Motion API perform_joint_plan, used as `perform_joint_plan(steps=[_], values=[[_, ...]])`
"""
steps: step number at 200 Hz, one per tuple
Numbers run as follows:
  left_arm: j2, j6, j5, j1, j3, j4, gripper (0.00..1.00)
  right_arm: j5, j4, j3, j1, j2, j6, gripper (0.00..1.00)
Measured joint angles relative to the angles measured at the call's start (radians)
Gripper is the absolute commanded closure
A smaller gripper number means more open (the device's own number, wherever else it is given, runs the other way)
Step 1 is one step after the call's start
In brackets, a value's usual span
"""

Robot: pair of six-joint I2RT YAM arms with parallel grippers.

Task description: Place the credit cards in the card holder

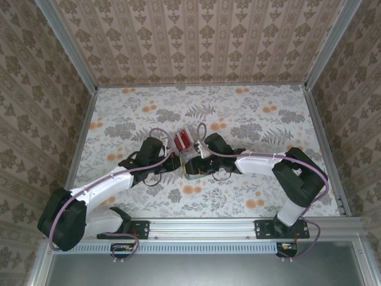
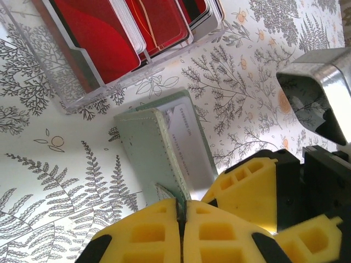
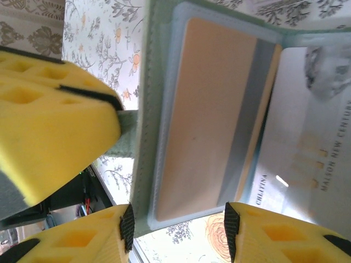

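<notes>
From above, the two arms met at the middle of the floral table point(image 1: 262, 125). The left gripper point(image 1: 174, 163) and right gripper point(image 1: 195, 159) crowded the grey-green card holder point(image 1: 193, 171), and a clear tray point(image 1: 183, 141) stood just beside it at twelve o'clock. In the left wrist view, the left gripper point(image 2: 181, 211) was clamped tight on a thin flap of the card holder point(image 2: 151, 150), pinning it at the six o'clock edge so the case was held open above the cloth. The clear tray point(image 2: 71, 93) sat toward eleven o'clock with several red cards point(image 2: 104, 38) standing on edge in it, so by the look of it most of the job was not yet done. In the right wrist view, a tan-orange card point(image 3: 208, 120) lay under a pale clear sleeve of the card holder point(image 3: 143, 98) and looked seated, or very nearly so. A white printed card point(image 3: 307, 142) filled the neighbouring pocket at three o'clock. The right gripper point(image 3: 178, 230) hung at the sleeve's six o'clock end with its jaws apart and nothing clamped between them. The left gripper point(image 3: 118, 105) showed at nine o'clock, pinching the green flap. I judged one card in and the tray's cards left to move.
</notes>
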Motion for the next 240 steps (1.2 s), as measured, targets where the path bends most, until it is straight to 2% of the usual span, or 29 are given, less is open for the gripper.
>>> perform_joint_plan(steps=[86, 240], values=[[0.0, 0.0, 0.0, 0.001, 0.0, 0.0, 1.0, 0.026, -0.033, 0.011, 0.005, 0.002, -0.026, 0.58], [0.0, 0.0, 0.0, 0.008, -0.011, 0.008, 1.0, 0.072, -0.053, 0.011, -0.008, -0.03, -0.037, 0.55]])
